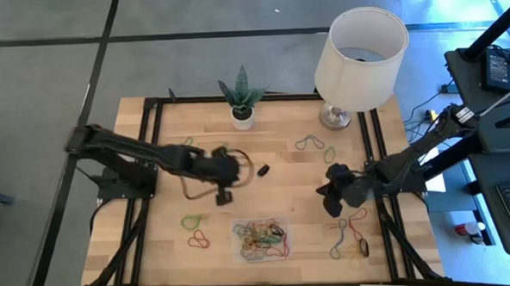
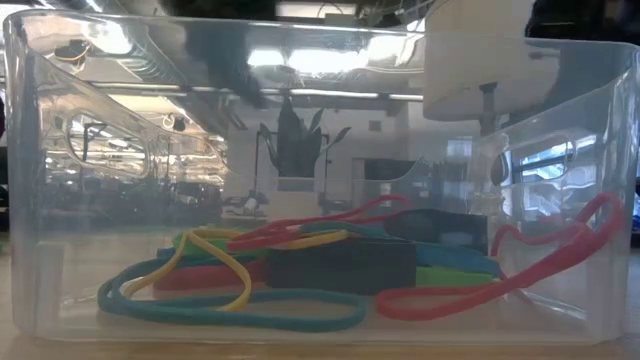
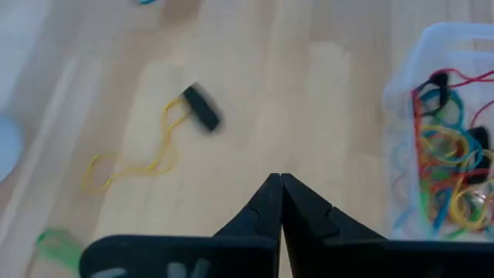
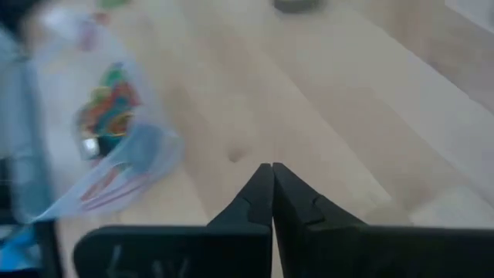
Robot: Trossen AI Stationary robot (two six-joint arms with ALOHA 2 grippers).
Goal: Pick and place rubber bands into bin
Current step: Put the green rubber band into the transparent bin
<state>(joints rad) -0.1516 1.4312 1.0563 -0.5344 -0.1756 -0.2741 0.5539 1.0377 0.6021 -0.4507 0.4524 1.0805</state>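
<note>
Bin (image 1: 261, 238) held a good pile of rubber bands (image 2: 300, 265); several, perhaps ten, lay loose on the table (image 1: 282, 181). Left gripper (image 3: 280, 183) and right gripper (image 4: 271, 171) both closed, empty.

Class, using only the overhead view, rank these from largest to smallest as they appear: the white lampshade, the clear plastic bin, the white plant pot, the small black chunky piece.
1. White lampshade, though nearer the camera
2. Clear plastic bin
3. White plant pot
4. Small black chunky piece
</note>
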